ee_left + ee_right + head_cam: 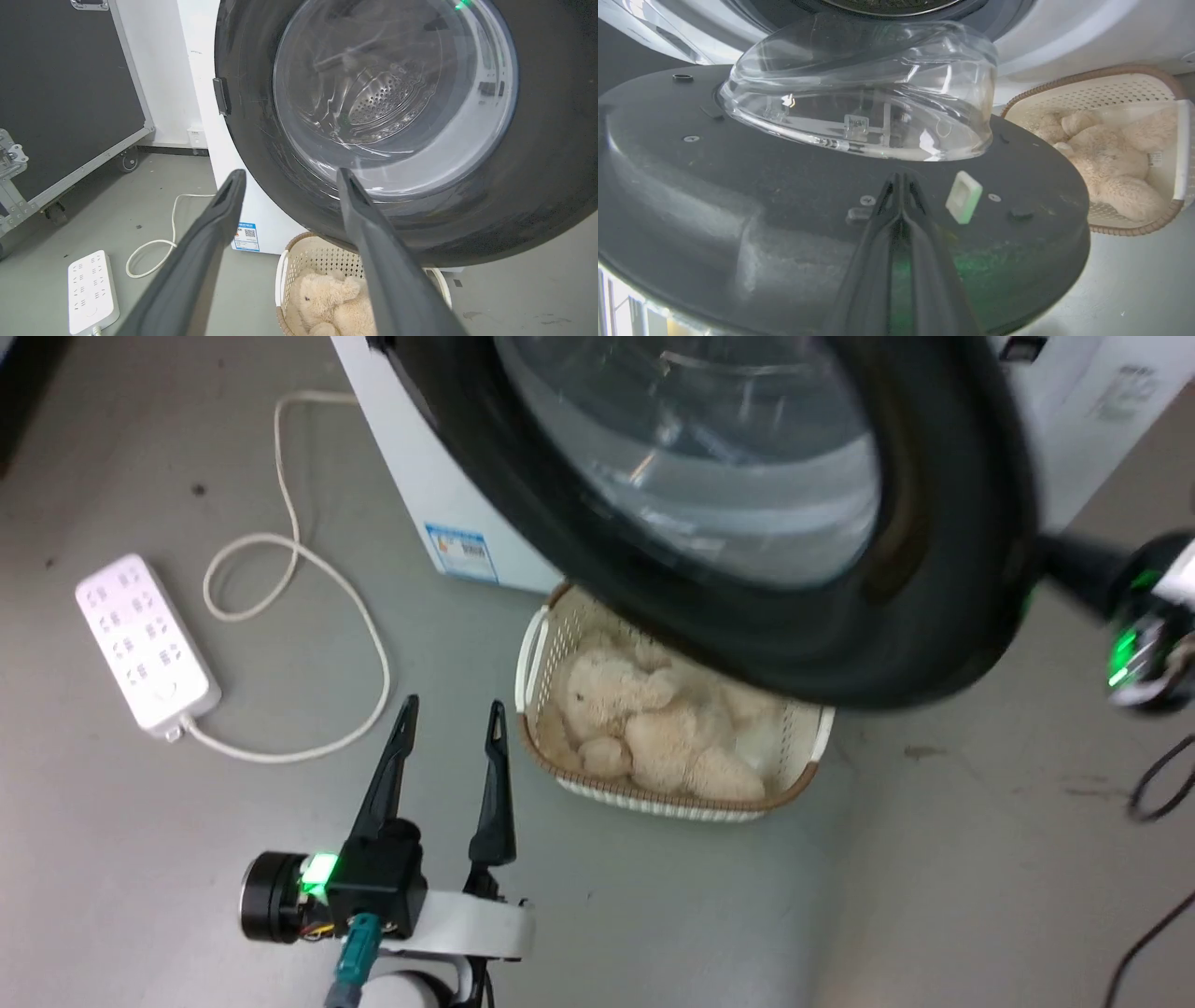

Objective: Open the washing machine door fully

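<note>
We see a white perforated basket point(530, 658) on the grey floor point(653, 915), holding a cream plush bear point(644, 719). To its left lies a white power strip point(145, 644) with a looping cord point(383, 653). A black wheeled case point(60, 79) stands farther off.

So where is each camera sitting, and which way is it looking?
Head: on the robot's head, looking down at the washing machine door and a basket; the open left gripper shows.
Left wrist: on the left arm, facing the door's outer glass; its spread fingers show.
Right wrist: on the right arm, facing the door's inner side; the shut right gripper shows.
Shared: all see the door and basket.
</note>
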Tool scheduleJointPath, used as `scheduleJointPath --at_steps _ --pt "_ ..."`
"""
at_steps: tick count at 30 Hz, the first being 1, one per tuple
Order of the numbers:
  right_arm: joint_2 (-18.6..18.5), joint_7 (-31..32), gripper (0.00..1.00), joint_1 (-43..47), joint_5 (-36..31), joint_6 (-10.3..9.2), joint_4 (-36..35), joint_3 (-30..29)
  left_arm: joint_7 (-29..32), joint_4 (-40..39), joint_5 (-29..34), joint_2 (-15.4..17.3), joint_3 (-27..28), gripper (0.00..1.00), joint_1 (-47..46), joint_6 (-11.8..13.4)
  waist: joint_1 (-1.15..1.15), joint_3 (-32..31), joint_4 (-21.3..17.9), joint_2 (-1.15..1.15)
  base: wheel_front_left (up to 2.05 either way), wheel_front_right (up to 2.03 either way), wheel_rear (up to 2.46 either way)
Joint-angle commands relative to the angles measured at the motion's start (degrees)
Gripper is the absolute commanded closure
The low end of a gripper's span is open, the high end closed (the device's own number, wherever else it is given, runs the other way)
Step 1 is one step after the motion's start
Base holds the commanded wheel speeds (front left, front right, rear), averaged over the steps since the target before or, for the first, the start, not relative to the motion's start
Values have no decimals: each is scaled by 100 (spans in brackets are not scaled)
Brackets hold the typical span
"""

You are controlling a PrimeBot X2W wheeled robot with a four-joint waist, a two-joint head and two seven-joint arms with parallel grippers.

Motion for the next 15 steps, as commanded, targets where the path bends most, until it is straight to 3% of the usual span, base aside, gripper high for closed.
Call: scheduleJointPath --at_steps 1,5,6,8,9,15 --pt "148 76 100 233 33 6 -104 58 -30 -8 -40 42 60 0 78 -45 1 -218 -33 0 0 0 0" --pt "572 304 100 826 38 6 -490 190 -30 38 -109 84 130 0 280 -210 1 -500 -28 0 0 0 0" --pt "981 531 100 1388 37 6 -913 359 -30 201 -314 157 158 0 487 -551 1 -738 -30 0 0 0 0" --pt "1136 607 100 1642 55 6 -1116 449 -30 334 -439 185 154 0 566 -741 1 -822 -28 0 0 0 0" --pt "1278 667 100 1966 113 6 -1378 637 -30 564 -597 257 132 0 623 -1016 1 -923 -26 0 0 0 0" --pt "1335 523 100 2443 678 6 -1698 1413 -30 850 -787 388 116 0 647 -1320 1 -1061 17 0 0 0 0"
